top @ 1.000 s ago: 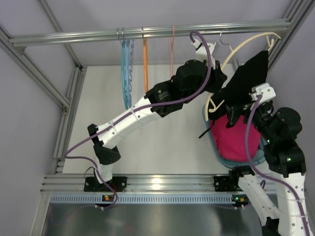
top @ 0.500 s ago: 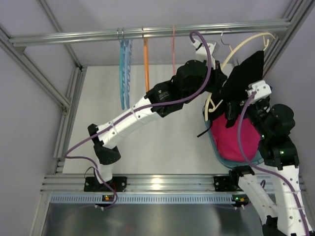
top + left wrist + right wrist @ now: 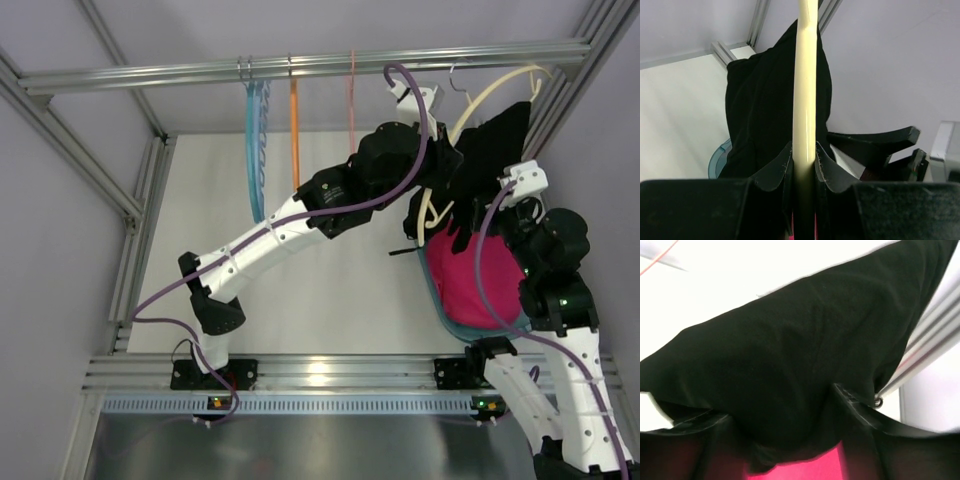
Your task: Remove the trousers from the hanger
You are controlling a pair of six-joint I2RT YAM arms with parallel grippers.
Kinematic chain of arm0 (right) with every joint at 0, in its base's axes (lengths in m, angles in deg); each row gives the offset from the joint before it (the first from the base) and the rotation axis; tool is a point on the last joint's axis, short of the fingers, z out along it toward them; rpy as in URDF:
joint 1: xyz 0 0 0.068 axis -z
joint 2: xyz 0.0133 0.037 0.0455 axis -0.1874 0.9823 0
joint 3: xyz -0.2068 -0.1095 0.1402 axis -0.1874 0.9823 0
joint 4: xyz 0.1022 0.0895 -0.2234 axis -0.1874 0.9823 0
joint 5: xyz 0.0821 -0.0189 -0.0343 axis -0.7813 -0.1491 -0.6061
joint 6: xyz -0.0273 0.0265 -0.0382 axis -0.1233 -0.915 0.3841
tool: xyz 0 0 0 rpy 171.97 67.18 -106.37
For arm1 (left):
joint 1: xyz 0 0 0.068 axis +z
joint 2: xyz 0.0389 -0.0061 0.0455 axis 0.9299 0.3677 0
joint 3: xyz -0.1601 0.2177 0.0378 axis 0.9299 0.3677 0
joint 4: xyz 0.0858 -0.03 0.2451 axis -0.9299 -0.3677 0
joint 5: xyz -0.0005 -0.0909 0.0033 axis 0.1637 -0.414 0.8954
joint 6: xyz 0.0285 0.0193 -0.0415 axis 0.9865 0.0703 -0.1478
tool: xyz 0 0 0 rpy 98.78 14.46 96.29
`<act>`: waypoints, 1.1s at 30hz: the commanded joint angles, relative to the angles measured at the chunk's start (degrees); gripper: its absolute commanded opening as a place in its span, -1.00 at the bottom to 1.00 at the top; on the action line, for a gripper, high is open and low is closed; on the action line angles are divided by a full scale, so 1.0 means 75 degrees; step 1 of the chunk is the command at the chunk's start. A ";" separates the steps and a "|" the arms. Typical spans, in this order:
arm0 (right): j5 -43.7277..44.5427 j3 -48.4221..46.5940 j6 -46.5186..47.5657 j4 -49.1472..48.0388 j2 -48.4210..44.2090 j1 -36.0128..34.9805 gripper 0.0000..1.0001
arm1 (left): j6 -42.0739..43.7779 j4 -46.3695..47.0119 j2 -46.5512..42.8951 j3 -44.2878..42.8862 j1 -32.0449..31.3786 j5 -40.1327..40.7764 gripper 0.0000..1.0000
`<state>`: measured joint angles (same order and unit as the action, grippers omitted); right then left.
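Observation:
The black trousers (image 3: 495,150) hang over the cream hanger (image 3: 487,92), whose hook is free, just short of the top rail. My left gripper (image 3: 436,198) is shut on the hanger's bar; in the left wrist view the jaws (image 3: 804,162) pinch the cream bar (image 3: 805,75), with the trousers (image 3: 760,100) draped behind it. My right gripper (image 3: 478,222) is just below, closing on a bunched lower part of the trousers (image 3: 790,355), which fills the gap between its fingers (image 3: 785,420).
A teal basket (image 3: 432,290) holding a magenta-pink cloth (image 3: 480,285) lies under the trousers. Light-blue hangers (image 3: 258,140), an orange hanger (image 3: 295,130) and a thin pink one (image 3: 351,90) hang on the rail (image 3: 200,74). An aluminium frame post (image 3: 925,350) stands close on the right.
My right arm has moved left and farther from the base with the trousers between its fingers. The trousers' lower part has shifted left with it. The left arm holds still.

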<state>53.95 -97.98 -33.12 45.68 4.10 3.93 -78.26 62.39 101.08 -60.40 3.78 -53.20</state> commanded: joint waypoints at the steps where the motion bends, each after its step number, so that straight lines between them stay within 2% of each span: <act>1: 0.1296 0.0204 0.0198 -0.0571 0.0132 0.0108 0.07 | -0.0413 0.1527 -0.0478 -0.0232 -0.0112 -0.0317 -1.00; 2: 0.1390 0.0146 0.0198 -0.0641 0.0144 0.0108 -0.07 | -0.0449 0.1527 -0.0501 -0.0197 -0.0112 -0.0364 -1.00; 3: 0.1472 0.0087 0.0175 -0.0642 0.0179 0.0108 -0.34 | -0.0472 0.1527 -0.0548 -0.0127 -0.0112 -0.0399 -1.00; 5: 0.1520 -0.0123 0.0139 -0.0689 0.0238 0.0096 -0.64 | -0.0542 0.1515 -0.0595 -0.0033 -0.0112 -0.0446 -1.00; 6: 0.1520 -0.0206 0.0104 -0.0700 0.0226 0.0096 -0.93 | -0.0531 0.1515 -0.0618 -0.0021 -0.0112 -0.0458 -1.00; 7: 0.1508 -0.0299 0.0081 -0.0689 0.0238 0.0096 -1.00 | -0.0531 0.1515 -0.0619 0.0014 -0.0112 -0.0446 -1.00; 18: 0.1601 -0.2268 -0.0259 -0.0185 0.0378 0.0120 -1.00 | -0.0145 0.1515 -0.0888 0.0951 -0.0112 0.0022 -1.00; 26: 0.2550 -0.3135 -0.0458 -0.0489 0.0519 0.0120 -1.00 | 0.0043 0.1527 -0.0947 0.1583 -0.0100 0.0257 -1.00; 33: 0.2879 -0.3804 -0.0540 -0.0759 0.0741 0.0120 -1.00 | -0.0062 0.1515 -0.1040 0.2252 -0.0100 0.0245 -1.00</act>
<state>71.85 -121.28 -36.20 49.31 9.85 3.97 -79.94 70.61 96.76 -45.29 3.15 -51.69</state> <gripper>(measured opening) 0.052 0.207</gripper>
